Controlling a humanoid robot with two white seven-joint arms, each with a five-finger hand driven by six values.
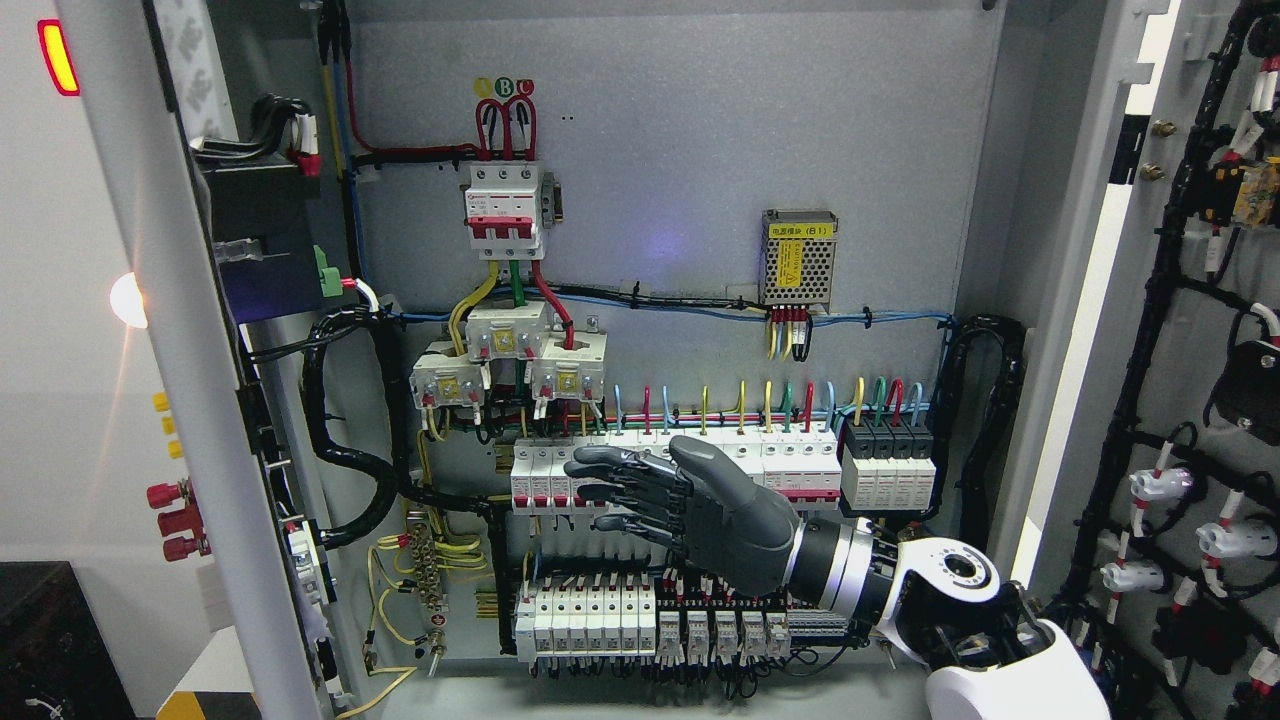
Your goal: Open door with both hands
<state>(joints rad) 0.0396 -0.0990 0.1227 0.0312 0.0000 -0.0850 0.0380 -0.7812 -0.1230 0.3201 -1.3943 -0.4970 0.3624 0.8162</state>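
1. Both grey steel cabinet doors [190, 330] already stand swung wide, either side of the wiring panel [700, 200].
2. The right hand [690, 500], fingers extended and empty, hovers before that panel's white breakers [680, 465]; best withdraw without snagging wires.

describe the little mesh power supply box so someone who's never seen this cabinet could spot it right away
Look at the grey back panel of the open cabinet, upper right area, above the row of white breakers where the right hand hovers. The power supply is a small metal box with a perforated mesh front and yellow label, unlike the white plastic parts around.
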